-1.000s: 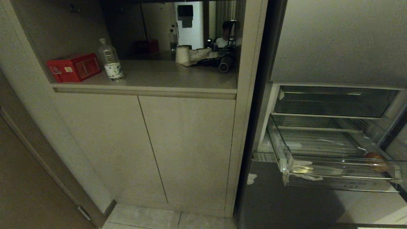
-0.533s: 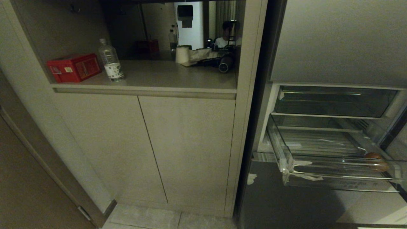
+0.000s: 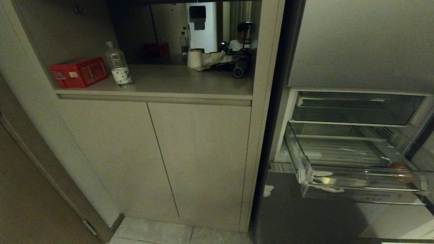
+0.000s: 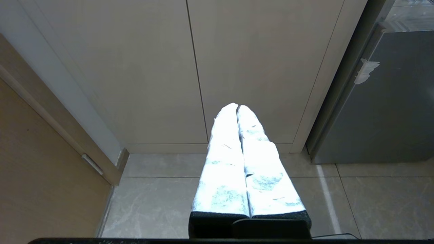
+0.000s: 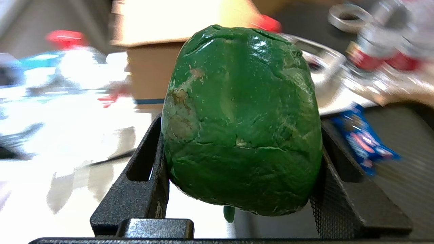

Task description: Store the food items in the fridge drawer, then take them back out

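In the right wrist view my right gripper (image 5: 240,135) is shut on a dark glossy green, lumpy food item (image 5: 240,118), which fills the space between the two black fingers. Neither arm shows in the head view. There the fridge drawer (image 3: 356,184), a deep clear bin with a ribbed floor, stands pulled out of the grey fridge. A round orange-brown food item (image 3: 400,170) lies in the drawer's front right corner. My left gripper (image 4: 237,107) is shut and empty, pointing at the cabinet doors low over the tiled floor.
A shallower clear tray (image 3: 356,108) sits above the drawer. On the cabinet's counter stand a red box (image 3: 79,72), a water bottle (image 3: 117,64) and a paper roll (image 3: 194,58). A person (image 3: 241,37) shows at the back. Behind the green item, blurred, are a cardboard box (image 5: 152,67) and a blue packet (image 5: 362,139).
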`<state>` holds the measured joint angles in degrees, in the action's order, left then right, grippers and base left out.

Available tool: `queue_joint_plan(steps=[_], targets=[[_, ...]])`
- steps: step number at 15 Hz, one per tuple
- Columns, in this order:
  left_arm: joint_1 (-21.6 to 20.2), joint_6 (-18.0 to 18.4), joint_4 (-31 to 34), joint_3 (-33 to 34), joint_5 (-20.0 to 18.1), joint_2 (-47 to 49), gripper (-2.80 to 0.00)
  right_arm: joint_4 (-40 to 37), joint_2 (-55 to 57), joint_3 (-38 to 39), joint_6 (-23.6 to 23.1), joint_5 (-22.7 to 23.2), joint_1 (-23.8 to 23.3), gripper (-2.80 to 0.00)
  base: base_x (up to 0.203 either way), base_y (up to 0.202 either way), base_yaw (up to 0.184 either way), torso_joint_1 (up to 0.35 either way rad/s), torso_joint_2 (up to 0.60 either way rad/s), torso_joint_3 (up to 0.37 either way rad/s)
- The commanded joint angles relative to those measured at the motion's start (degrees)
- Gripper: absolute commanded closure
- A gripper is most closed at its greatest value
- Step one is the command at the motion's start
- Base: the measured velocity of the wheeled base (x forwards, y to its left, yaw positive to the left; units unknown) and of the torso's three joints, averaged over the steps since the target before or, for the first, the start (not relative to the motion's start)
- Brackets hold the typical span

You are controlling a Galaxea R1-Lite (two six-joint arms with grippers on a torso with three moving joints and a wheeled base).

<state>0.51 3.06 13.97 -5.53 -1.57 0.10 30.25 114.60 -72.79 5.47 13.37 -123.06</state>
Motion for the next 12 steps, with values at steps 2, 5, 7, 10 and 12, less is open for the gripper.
queue_joint_plan(steps=[2, 5, 7, 10, 12], targets=[[-0.1, 0.0, 0.1, 0.0, 0.1, 0.1, 0.00, 2.1, 10.3, -2.6, -0.4, 0.0, -3.2, 0.00, 0.000, 0.000, 0.000, 0.000, 0.00, 0.000], [0.0, 0.0, 0.1, 0.0, 0.0, 0.1, 0.00, 2.2, 15.8, -4.2, -2.5, 0.0, -4.0, 0.00, 0.000, 0.000, 0.000, 0.000, 0.00, 0.000], [-0.1, 0.0, 0.1, 0.0, 0.0, 0.1, 0.00, 2.3, 18.9, -4.9, -4.0, 0.2, -4.2, 0.00, 0.000, 0.000, 0.000, 0.000, 0.00, 0.000], [0.0, 0.0, 0.1, 0.0, 0.0, 0.1, 0.00, 3.1, 22.4, -5.8, -4.2, 1.2, -3.7, 0.00, 0.000, 0.000, 0.000, 0.000, 0.00, 0.000], [0.0, 0.0, 0.1, 0.0, 0.0, 0.1, 0.00, 4.3, 23.8, -5.9, -4.2, 2.1, -3.1, 0.00, 0.000, 0.000, 0.000, 0.000, 0.00, 0.000]])
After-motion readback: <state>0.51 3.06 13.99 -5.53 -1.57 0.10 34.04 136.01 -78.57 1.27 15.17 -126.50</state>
